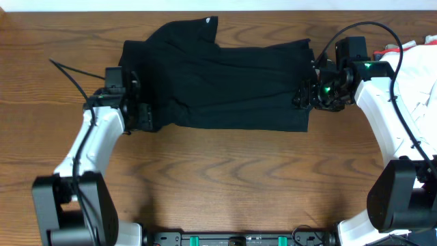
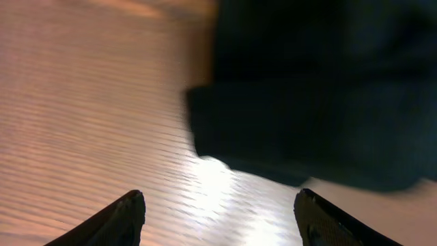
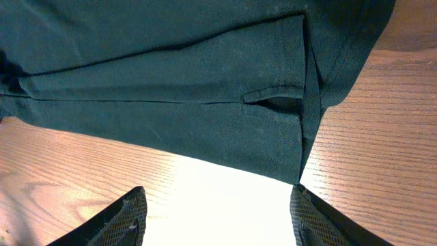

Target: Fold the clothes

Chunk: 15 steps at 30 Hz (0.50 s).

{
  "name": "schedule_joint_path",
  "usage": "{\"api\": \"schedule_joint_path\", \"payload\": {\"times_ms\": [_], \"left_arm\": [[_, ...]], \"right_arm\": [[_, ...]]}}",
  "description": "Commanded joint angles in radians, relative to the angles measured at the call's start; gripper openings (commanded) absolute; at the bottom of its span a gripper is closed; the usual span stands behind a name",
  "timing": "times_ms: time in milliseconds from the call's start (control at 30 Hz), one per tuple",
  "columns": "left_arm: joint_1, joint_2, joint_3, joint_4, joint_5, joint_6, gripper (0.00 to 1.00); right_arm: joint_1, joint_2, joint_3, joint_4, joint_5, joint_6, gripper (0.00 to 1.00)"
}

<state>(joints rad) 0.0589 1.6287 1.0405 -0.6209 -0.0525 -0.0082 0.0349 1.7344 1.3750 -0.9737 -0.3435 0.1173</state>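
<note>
The left gripper (image 2: 218,199) and right gripper (image 3: 217,195) are being held spread, empty, at opposite ends of the shirt (image 1: 225,82), presumably letting it settle flat.

No legible text, label, brand or number in any view. Only a tiny white mark (image 1: 207,22) on the black shirt (image 1: 232,89), close to the far edge of the tabletop (image 1: 225,178); too small to read.
</note>
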Motion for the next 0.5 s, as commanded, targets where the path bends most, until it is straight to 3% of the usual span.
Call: {"api": "schedule_joint_path", "payload": {"times_ms": [0,233,467], "left_arm": [[0.046,0.054,-0.007,0.033,-0.003,-0.023,0.72],[0.089,0.114,-0.007,0.132,0.158,-0.022,0.7],[0.089,0.116,-0.007,0.182,0.248,-0.004,0.51]], "right_arm": [[0.006,0.001,0.002,-0.004,0.0,-0.014,0.66],[0.006,0.001,0.002,-0.007,0.0,-0.014,0.66],[0.006,0.001,0.002,-0.006,0.0,-0.014,0.66]]}}
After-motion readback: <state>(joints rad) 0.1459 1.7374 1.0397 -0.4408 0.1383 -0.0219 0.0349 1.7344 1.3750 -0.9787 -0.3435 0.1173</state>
